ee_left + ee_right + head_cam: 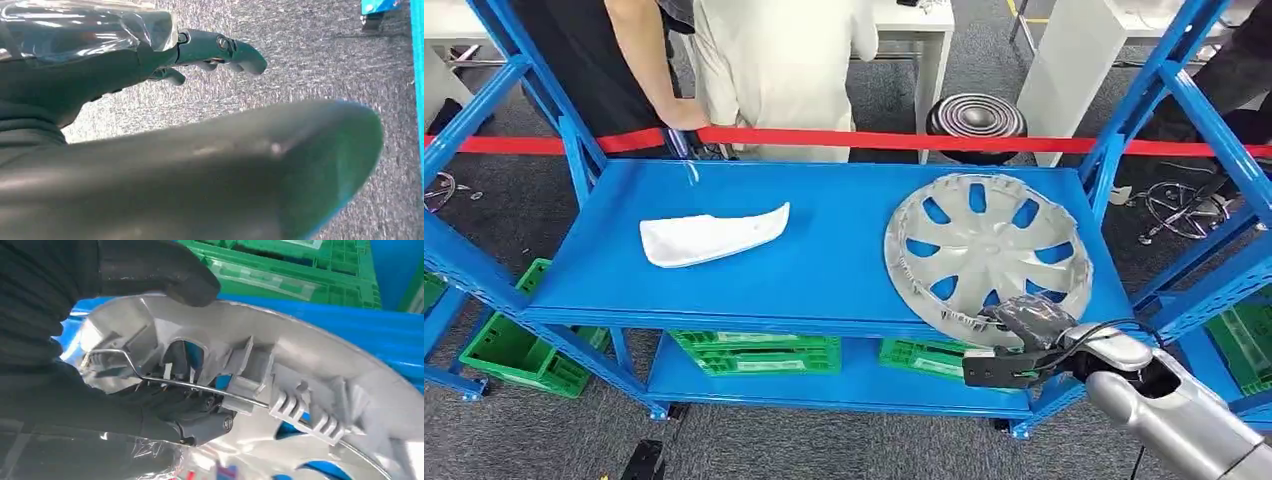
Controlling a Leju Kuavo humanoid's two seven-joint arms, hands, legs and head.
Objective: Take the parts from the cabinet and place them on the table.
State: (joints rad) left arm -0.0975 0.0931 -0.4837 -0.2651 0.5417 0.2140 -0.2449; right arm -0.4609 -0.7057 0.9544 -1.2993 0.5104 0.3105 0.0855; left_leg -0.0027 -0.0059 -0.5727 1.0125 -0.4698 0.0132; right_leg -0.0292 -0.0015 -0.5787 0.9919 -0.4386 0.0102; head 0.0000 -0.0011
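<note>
Nearest you, your right hand [1024, 325] comes in at the front right corner of the blue shelf [824, 260] and grips the near rim of the silver wheel cover [987, 252]. In the right wrist view the thumb [165, 275] lies over the rim's outer face while the darker fingers [200, 420] curl under its inner side among the clips and the wire retaining ring [200, 386], so the rim is pinched between them. The wheel cover lies on the right part of the shelf's top deck, with its near edge at the front edge, over the hand. Your left hand [150, 125] hangs over grey carpet [310, 55]; its fingers [220, 50] are stretched out and apart from the thumb, with nothing between them. Below the deck, on the lower shelf, you see green crates [759, 352]. Further in, on the left half of the deck, a white curved trim part [711, 236] lies flat, well apart from the wheel cover. Beyond the far edge runs a red tape barrier [894, 141]. Behind it stand two people [774, 70] by a white table [919, 30], and a round black stool [976, 117] stands just behind the tape.
</note>
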